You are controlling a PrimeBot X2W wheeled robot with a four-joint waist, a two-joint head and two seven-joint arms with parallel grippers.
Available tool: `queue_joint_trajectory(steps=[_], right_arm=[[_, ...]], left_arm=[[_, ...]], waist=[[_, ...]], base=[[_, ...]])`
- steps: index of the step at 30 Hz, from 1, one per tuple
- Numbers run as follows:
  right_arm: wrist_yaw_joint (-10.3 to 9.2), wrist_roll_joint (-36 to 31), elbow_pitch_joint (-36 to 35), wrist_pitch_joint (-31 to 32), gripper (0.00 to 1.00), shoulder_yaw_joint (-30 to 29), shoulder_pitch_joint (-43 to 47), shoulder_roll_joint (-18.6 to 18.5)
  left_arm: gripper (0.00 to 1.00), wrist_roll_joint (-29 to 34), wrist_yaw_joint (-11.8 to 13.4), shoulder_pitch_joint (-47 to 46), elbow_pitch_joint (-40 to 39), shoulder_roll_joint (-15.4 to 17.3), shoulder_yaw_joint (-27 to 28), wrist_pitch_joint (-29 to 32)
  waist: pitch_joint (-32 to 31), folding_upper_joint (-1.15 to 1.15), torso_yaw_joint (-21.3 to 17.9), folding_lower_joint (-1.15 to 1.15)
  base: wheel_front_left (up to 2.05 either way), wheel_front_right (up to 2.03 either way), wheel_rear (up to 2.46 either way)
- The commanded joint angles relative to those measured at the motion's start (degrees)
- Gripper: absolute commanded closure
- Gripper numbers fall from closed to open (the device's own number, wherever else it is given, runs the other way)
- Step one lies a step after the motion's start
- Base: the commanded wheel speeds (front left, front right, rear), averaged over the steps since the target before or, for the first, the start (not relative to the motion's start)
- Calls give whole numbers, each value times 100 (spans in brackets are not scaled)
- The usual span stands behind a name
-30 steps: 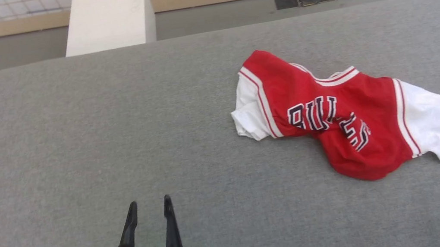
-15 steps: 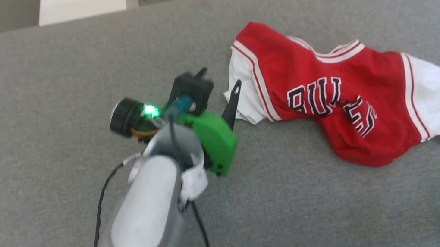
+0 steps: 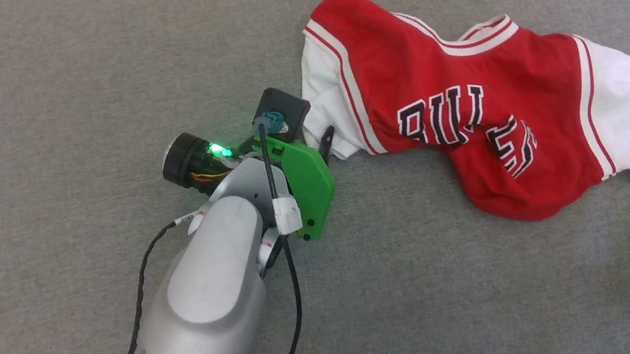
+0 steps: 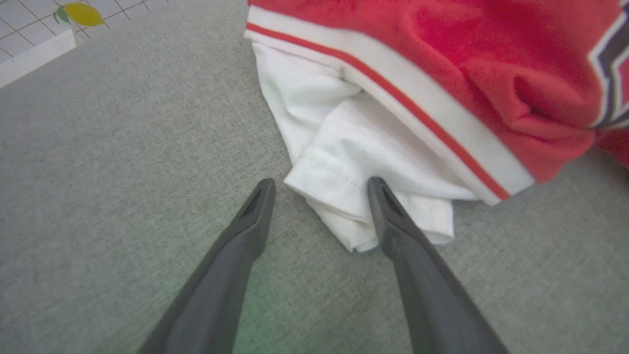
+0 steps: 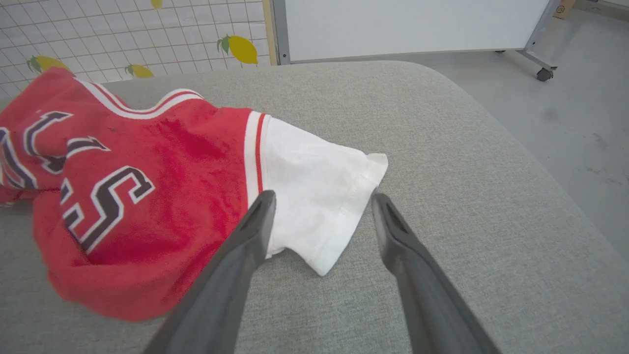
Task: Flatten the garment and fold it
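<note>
Head view: garment point(image 3: 471, 135) crumpled, red with white sleeves; left claw point(image 4: 319, 184) and right claw point(image 5: 322, 196) spread wide.

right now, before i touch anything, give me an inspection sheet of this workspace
surface: grey fabric-covered table, rounded corner in the right wrist view
job's things: garment crumpled, lettering up, neither flattened nor folded
clutter: nothing seen
grippers: left gripper open, bunched white sleeve hem between its fingers, not clamped; right gripper open, pointing at the other sleeve, holding nothing
cables: black cable hanging along the left forearm
surroundings: gridded panel with lemon prints, white board on a wheeled frame, grey floor
</note>
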Motion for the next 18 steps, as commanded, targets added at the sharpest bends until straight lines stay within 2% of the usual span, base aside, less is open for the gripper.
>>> queue_joint_trajectory(steps=[1, 2, 8, 12, 18], right_arm=[[-9, 43, 24, -41, 0, 4, -127, 7], [-9, 44, 32, -44, 0, 0, -135, 7], [-9, 23, 63, -30, 0, -48, -121, 7], [-9, 9, 69, 18, 0, -44, -46, 7], [-9, 61, 51, 121, 0, 4, 146, 7]], left_arm=[[90, -36, -14, -135, 69, 0, -1, -82], [100, -34, -9, -152, 110, 0, -4, -125], [100, -2, -23, -173, 78, 25, -135, -458], [100, 69, -44, 66, -388, 134, -346, -626], [100, 98, -83, 1248, -1547, 624, -972, -241]], waist=[[45, 0, -50, 0], [41, 0, -51, 0], [-179, 0, 48, 0], [-474, 0, 149, 0], [-753, 0, 303, 0]], base=[[0, 0, 0], [0, 0, 0], [0, 0, 0], [0, 0, 0], [0, 0, 0]])
